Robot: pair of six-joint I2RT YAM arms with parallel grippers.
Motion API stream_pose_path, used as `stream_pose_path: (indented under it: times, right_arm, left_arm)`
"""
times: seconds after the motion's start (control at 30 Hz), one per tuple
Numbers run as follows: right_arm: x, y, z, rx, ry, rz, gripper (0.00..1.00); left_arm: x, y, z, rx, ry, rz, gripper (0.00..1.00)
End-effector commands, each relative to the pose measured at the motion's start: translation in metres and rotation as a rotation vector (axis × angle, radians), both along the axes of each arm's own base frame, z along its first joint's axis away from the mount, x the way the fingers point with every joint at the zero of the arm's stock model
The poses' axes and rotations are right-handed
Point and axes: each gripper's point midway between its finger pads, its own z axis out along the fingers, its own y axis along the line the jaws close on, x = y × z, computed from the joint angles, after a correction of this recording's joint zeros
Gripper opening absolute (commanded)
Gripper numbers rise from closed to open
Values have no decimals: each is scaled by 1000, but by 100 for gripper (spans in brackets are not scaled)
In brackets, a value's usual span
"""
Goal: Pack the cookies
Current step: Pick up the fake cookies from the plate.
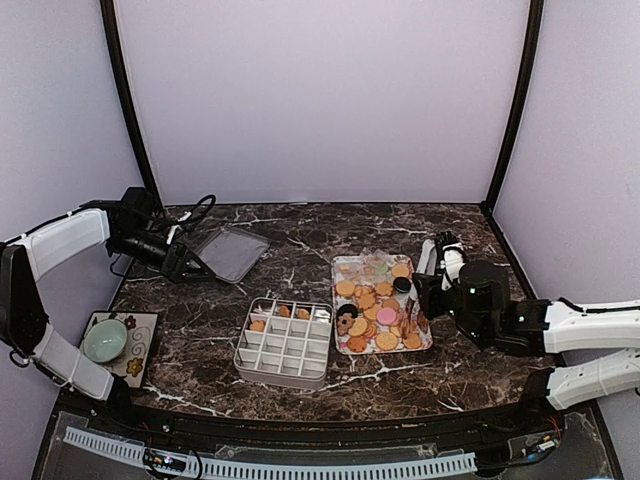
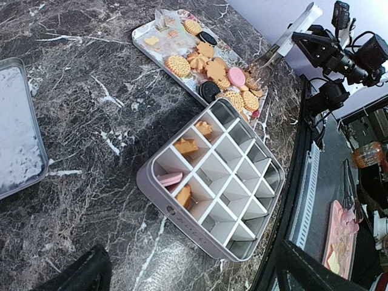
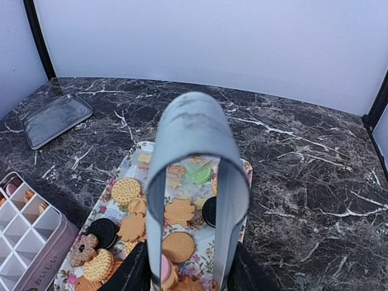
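Observation:
The cookies (image 1: 375,305) lie heaped on a flower-patterned tray (image 1: 340,262) right of centre: round golden ones, leaf shapes, black sandwich rounds and a pink one (image 3: 165,270). My right gripper (image 3: 188,276) is shut on the metal tongs (image 3: 193,121), whose arms reach down over the tray with the pink cookie at their left arm. A grey grid box (image 1: 285,345) stands left of the tray with a few cookies (image 2: 185,146) and a pink one (image 2: 170,178) in its far cells. My left gripper (image 1: 183,262) hangs open and empty far to the left, by the lid.
A flat grey lid (image 1: 232,252) lies at the back left. A green bowl (image 1: 104,340) sits on a patterned mat at the near left corner. Black frame posts rise at both back corners. The table's front edge (image 2: 303,182) runs just in front of the box.

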Motion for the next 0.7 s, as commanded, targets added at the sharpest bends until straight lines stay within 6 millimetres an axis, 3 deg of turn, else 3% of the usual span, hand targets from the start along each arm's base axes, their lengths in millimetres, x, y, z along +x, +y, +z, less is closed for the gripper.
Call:
stream_pose_path:
  times: [0.0, 0.3, 0.47, 0.67]
  right_arm:
    - [8, 6, 15, 47, -53, -14, 41]
    - [11, 7, 20, 70, -89, -20, 34]
    - [12, 6, 21, 56, -99, -27, 47]
    - [16, 6, 16, 54, -101, -32, 43]
  left_arm:
    - [4, 2, 10, 0, -32, 10, 96]
    - [6, 0, 14, -15, -38, 4, 94]
    - [5, -2, 13, -26, -27, 0, 93]
    - [6, -2, 17, -29, -35, 1, 93]
